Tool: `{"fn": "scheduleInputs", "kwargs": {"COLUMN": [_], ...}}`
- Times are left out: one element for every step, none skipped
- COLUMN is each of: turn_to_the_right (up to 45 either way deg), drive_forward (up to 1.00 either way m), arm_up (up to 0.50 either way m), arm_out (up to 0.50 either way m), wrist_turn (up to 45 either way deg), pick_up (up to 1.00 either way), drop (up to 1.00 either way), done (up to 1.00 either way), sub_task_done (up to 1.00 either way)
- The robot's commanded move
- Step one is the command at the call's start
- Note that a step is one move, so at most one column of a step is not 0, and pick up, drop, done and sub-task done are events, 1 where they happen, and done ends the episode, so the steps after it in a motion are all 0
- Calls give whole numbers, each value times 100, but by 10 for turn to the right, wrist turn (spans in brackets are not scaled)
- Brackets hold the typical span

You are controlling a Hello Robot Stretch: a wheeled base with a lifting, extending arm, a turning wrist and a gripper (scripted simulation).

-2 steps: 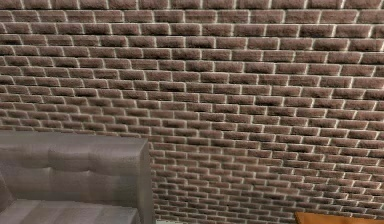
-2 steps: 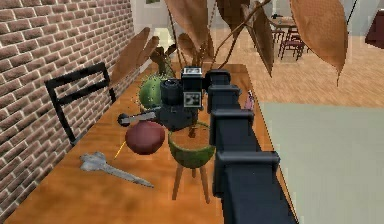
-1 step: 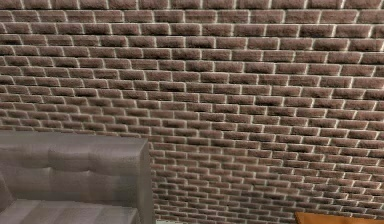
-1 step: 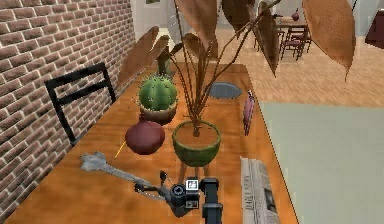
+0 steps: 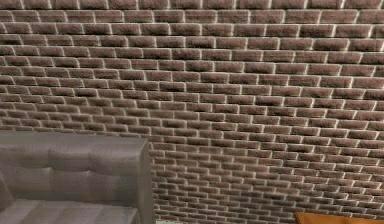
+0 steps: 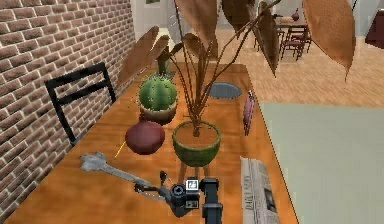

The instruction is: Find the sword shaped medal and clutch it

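Observation:
A grey, flat, sword-like object (image 6: 100, 163) lies on the wooden table (image 6: 90, 200) near its front left part. My gripper (image 6: 146, 186) reaches over the tabletop just right of it, with the dark body and white marker squares (image 6: 192, 185) at the end of the arm (image 6: 211, 207). The grey object's end lies close to the fingers. I cannot tell whether they touch it or whether the gripper holds anything.
On the table stand a potted cactus (image 6: 157, 95), a dark red round object (image 6: 145, 137), a green pot with a tall brown-leaved plant (image 6: 196, 143), a grey plate (image 6: 225, 90) and a folded newspaper (image 6: 260, 190). A black chair (image 6: 80, 95) stands by the brick wall (image 5: 200, 90). A grey sofa (image 5: 70, 180) is ahead.

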Motion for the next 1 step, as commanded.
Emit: {"fn": "scheduleInputs", "kwargs": {"turn_to_the_right": [0], "drive_forward": [0], "arm_up": [10], "arm_out": [0], "wrist_turn": [0], "pick_up": [0], "drop": [0], "done": [0], "sub_task_done": [0]}}
